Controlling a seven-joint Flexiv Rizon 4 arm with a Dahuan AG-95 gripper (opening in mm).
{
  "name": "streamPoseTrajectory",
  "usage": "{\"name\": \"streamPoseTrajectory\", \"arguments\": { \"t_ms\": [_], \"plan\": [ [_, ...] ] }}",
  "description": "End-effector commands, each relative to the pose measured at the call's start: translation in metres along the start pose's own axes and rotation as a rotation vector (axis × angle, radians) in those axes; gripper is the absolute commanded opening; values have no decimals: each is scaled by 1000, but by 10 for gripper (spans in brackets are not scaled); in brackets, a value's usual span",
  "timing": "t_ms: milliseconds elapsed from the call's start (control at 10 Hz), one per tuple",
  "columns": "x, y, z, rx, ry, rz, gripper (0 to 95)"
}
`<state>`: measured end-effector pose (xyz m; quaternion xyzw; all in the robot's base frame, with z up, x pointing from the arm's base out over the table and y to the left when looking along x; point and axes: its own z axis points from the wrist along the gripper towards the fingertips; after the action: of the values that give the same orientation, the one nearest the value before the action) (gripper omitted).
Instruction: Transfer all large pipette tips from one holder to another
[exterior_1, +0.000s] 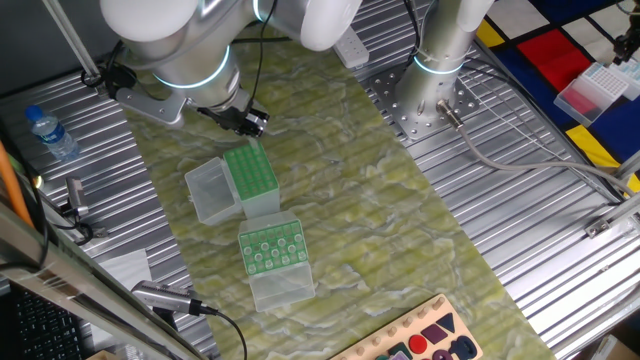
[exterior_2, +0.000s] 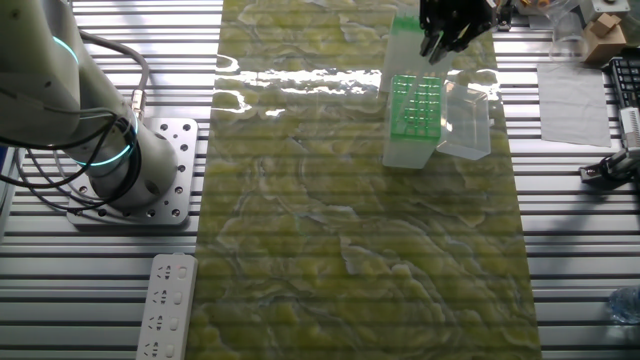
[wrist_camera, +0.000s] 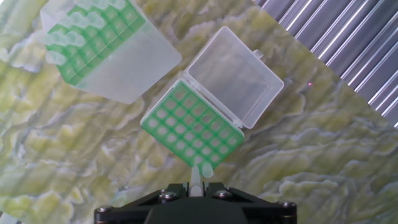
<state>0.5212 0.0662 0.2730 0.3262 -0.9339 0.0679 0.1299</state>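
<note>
1. The gripper (wrist_camera: 196, 186) hangs above the near edge of the empty green rack (wrist_camera: 191, 129), whose clear lid (wrist_camera: 235, 78) lies flipped open beside it. Its fingers are clenched on one pipette tip (wrist_camera: 198, 176), which stands between them and points down toward the rack.
2. The remaining large pipette tips (exterior_1: 270, 247) sit in the second rack (wrist_camera: 93, 38), just beside the empty one on the yellow-green mat (exterior_1: 380, 210) covering the worktop.
3. Risk, as I judge it: the held tip sits at the rack's outer row, so a small sideways error could land it on the green grid between holes, or off the edge, and bend or drop it.
4. A tilted tip in the fingers could also jam at the hole's mouth and push the light rack across the mat.
5. The hand view shows the tip in the grasp and the empty holes.
6. The fixed views show both racks together and the arm (exterior_1: 190, 40) above, but there the held tip shows only faintly.
</note>
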Motion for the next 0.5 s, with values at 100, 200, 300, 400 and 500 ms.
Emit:
{"name": "streamPoseTrajectory", "arguments": {
  "t_ms": [100,200,300,400,500],
  "plan": [
    [0,0,0,3,3,-13,0],
    [-1,0,0,4,3,-14,0],
    [-3,-1,-2,4,6,-17,0],
    [-4,-1,-3,6,9,-17,0],
    [-6,-2,-4,8,9,-19,0]
  ]
}}
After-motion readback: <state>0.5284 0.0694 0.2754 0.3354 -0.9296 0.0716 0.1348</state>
